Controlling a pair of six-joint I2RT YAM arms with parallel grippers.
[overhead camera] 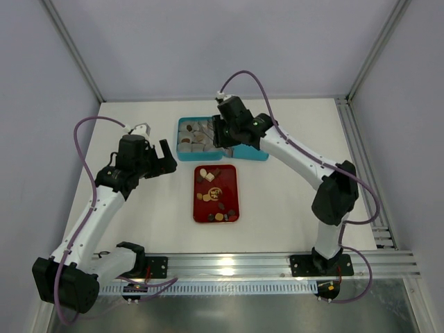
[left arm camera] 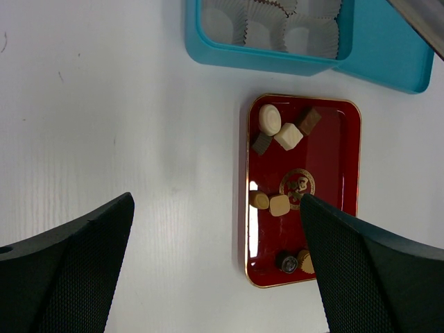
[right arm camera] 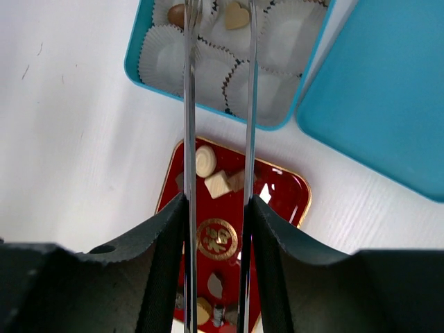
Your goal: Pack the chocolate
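Observation:
The chocolate (overhead camera: pixel 215 194) lies as several small brown, tan and cream sweets on a red tray (overhead camera: pixel 232 177) at mid-table. My left gripper (left arm camera: pixel 216 201) hangs open over bare table just left of that tray (left arm camera: pixel 350 139), with nothing between its fingers. My right gripper (right arm camera: pixel 218 201) is shut on metal tongs (right arm camera: pixel 189 104) whose two blades reach over the blue box (right arm camera: pixel 139 41). A tan heart-shaped chocolate (right arm camera: pixel 236 15) sits in a paper cup between the blades near their far end. Whether the blades pinch it I cannot tell. A brown chocolate (right arm camera: pixel 177 14) rests in the cup beside it.
The blue box (overhead camera: pixel 182 132) holds white paper cups (left arm camera: pixel 305 35), and most of those in view hold nothing. Its blue lid (overhead camera: pixel 251 153) lies flat to the box's right. A metal rail runs along the table's right edge (overhead camera: pixel 355 139).

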